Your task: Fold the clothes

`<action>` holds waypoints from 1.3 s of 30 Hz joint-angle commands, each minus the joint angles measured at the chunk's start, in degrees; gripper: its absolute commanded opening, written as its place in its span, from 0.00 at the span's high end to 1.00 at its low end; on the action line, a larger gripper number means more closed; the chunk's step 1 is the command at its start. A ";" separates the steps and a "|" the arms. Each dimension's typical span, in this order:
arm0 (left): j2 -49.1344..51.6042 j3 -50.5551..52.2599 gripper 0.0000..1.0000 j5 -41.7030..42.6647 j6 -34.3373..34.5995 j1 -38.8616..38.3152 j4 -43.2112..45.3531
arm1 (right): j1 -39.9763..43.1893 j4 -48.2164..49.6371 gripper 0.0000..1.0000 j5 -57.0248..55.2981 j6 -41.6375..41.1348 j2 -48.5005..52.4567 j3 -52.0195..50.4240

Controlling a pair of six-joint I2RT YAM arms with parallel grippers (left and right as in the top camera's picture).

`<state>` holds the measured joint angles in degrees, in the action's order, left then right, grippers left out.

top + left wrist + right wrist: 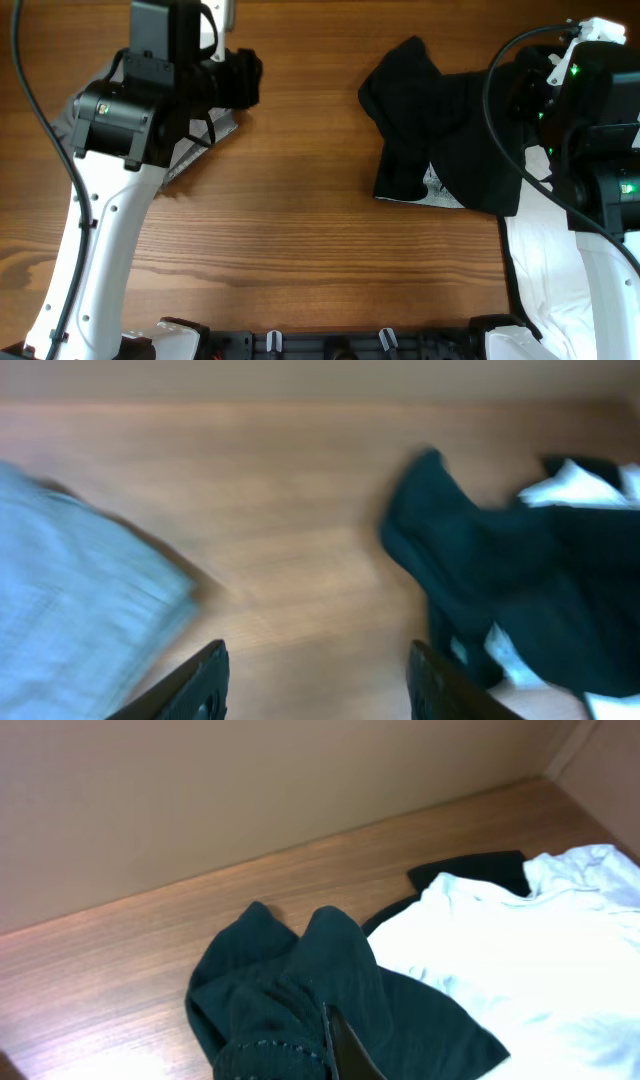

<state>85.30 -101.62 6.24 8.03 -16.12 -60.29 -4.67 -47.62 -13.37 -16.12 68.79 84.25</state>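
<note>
The black T-shirt (440, 125) lies crumpled on the wooden table, right of centre. In the right wrist view its bunched hem (268, 1055) presses against my right gripper (330, 1025), which is shut on the black fabric; only one dark finger (348, 1050) shows. A white T-shirt (520, 950) lies partly under the black one and spreads toward the front right (545, 260). Grey trousers (205, 140) lie at the left, mostly under my left arm. My left gripper (320, 665) hovers over bare wood between the trousers (70, 600) and the black T-shirt (520, 580), open and holding nothing.
Bare wooden table (300, 220) stretches between the two piles. A wall (250, 790) rises behind the table's far edge. The arm bases and a black rail (330, 345) line the front edge.
</note>
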 commanded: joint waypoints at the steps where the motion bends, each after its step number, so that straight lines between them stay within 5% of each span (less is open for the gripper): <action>1: 2.71 -0.48 0.40 12.90 -0.33 -2.89 -2.75 | 0.13 0.24 0.94 -1.97 0.92 -0.33 0.55; 6: 9.77 0.83 0.31 14.60 0.11 -8.02 -2.97 | 0.13 0.44 0.94 -1.66 0.70 -0.09 0.55; 9: 15.21 1.57 0.35 18.99 0.09 -10.97 -0.59 | 0.13 0.39 0.94 -1.68 0.68 0.04 0.55; 11: 20.02 1.99 0.50 22.23 0.07 -13.73 2.27 | 0.13 0.37 0.94 -1.66 0.24 0.09 0.55; 13: 25.77 2.03 0.96 22.69 0.09 -16.94 5.46 | 0.13 0.22 0.94 -1.66 -0.81 0.13 0.55; 22: 42.07 2.03 0.96 23.63 7.28 -24.26 13.14 | 0.13 -2.32 0.82 -2.32 -0.87 2.21 0.55; 24: 44.33 2.03 0.96 24.85 7.28 -25.35 14.34 | 0.13 -3.34 0.94 -2.36 -1.64 3.13 0.55; 29: 48.92 2.03 0.96 13.33 15.06 -26.38 14.40 | 0.13 -4.85 0.95 -4.72 -5.29 4.31 0.55; 35: 49.59 0.28 0.96 -9.38 22.43 -17.92 15.50 | 0.13 -6.08 0.95 -4.59 -4.87 4.04 0.55; 39: 49.59 -7.15 0.96 -7.82 21.24 -6.36 15.58 | 0.13 -8.50 0.89 -3.65 -4.85 4.07 0.55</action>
<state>132.73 -103.13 9.93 27.44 -36.49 -44.62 -4.67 -54.78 -16.60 -20.10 73.08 84.25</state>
